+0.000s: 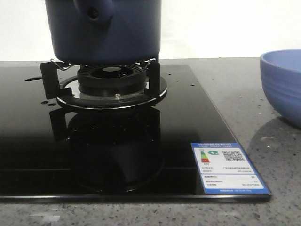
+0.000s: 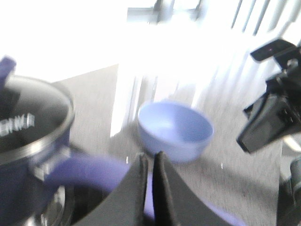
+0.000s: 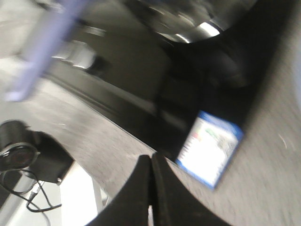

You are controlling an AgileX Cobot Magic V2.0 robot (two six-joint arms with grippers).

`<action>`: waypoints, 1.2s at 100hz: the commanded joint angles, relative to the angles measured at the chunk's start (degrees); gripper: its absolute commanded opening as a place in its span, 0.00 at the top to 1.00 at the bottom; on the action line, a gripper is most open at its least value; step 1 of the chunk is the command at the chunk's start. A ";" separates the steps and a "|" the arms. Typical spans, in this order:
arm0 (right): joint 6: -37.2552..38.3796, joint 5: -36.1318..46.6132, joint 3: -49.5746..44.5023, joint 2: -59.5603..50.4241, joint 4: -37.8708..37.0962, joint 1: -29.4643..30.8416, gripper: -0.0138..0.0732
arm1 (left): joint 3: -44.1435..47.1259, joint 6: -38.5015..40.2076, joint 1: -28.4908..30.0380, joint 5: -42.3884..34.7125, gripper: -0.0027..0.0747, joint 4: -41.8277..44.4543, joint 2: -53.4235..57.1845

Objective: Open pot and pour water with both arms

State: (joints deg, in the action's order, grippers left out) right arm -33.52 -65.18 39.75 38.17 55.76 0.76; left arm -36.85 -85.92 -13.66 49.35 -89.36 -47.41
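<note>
The dark navy pot (image 1: 103,33) stands on the gas burner (image 1: 113,77), its handle stub (image 1: 94,12) facing me. In the left wrist view the pot (image 2: 19,183) carries a glass lid (image 2: 28,117), and its long blue handle (image 2: 84,172) reaches toward my left gripper (image 2: 150,160). That gripper's jaws are together with a hairline gap, held above the handle and gripping nothing. My right gripper (image 3: 151,157) is shut and empty over the grey counter by the cooktop's front edge. This view is blurred. Neither gripper shows in the front view.
The black glass cooktop (image 1: 37,141) has a blue-white label (image 1: 228,167) at its front right corner, also in the right wrist view (image 3: 209,146). A periwinkle bowl (image 1: 282,84) sits on the counter at the right, also in the left wrist view (image 2: 174,129). My black right gripper shows to the right of it there.
</note>
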 commanded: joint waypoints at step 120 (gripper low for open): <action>-8.63 12.78 2.53 0.59 5.73 0.27 0.07 | -27.53 -22.64 -0.34 -8.03 0.26 -12.94 -35.73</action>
State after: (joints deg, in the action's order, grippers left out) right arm -41.27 -53.65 40.30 38.17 57.87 0.76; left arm -61.70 -107.44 -13.66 39.30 -98.87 -83.35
